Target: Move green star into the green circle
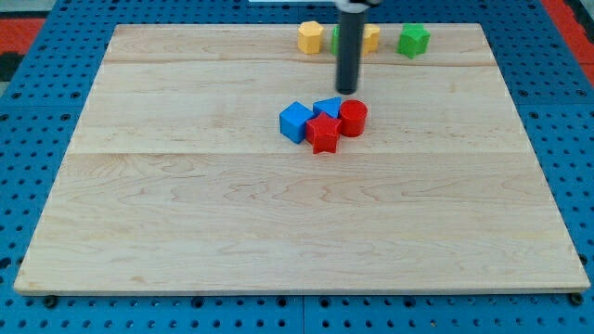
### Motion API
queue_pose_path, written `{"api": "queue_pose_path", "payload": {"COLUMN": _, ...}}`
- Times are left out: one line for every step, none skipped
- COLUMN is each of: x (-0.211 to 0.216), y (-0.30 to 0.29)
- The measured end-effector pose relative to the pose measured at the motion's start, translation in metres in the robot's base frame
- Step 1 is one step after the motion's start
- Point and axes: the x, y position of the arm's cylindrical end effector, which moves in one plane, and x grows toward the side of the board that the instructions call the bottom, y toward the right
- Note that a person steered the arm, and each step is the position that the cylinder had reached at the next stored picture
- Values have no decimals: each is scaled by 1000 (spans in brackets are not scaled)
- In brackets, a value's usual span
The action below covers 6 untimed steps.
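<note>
A green block (414, 40) that looks star-shaped lies near the view's top edge, right of centre. A sliver of a second green block (335, 38) shows just left of the rod, mostly hidden, so I cannot tell its shape. My dark rod comes down from the view's top, and my tip (347, 90) rests on the board just above the central cluster. The tip is below and left of the star-like green block, and apart from it.
A yellow hexagon-like block (310, 37) lies left of the rod, and a yellow block (370, 38) lies right of it. The central cluster holds a blue cube (295, 121), a blue block (328, 106), a red star (323, 134) and a red cylinder (353, 118). The wooden board (278, 223) sits on a blue pegboard.
</note>
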Motion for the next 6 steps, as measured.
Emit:
{"api": "queue_pose_path", "payload": {"x": -12, "y": 29}}
{"api": "queue_pose_path", "payload": {"x": -21, "y": 66}}
{"api": "queue_pose_path", "payload": {"x": -25, "y": 99}}
{"api": "queue_pose_path", "payload": {"x": -67, "y": 163}}
{"api": "queue_pose_path", "payload": {"x": -91, "y": 128}}
{"api": "queue_pose_path", "payload": {"x": -98, "y": 71}}
